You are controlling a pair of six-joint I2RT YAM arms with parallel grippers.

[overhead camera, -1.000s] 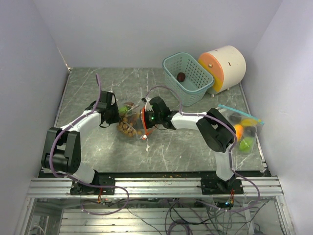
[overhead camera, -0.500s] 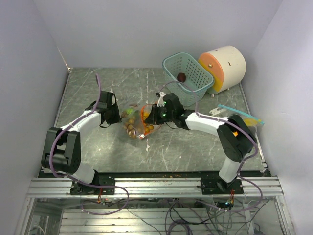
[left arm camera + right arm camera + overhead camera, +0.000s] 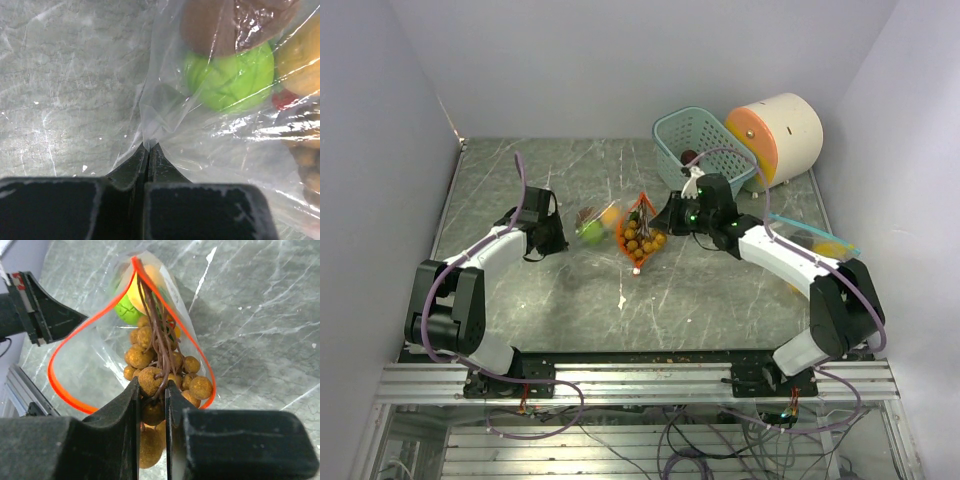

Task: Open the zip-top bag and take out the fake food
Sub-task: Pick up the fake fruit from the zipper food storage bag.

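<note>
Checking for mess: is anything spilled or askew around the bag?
Nothing spilled. The left gripper pinches a corner of the bag, and the right gripper grips the brown-ball bunch at its open mouth. The green fruit sits inside.

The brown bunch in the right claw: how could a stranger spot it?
In the middle of the grey table is a clear orange-rimmed bag. In its mouth, pinched by the right gripper, is the bunch: small golden-brown balls on thin stems, unlike the single green fruit deeper inside.

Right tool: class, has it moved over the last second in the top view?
Yes. The right tool has moved rightward, nearer the teal basket, pulling the brown fruit bunch along.
</note>
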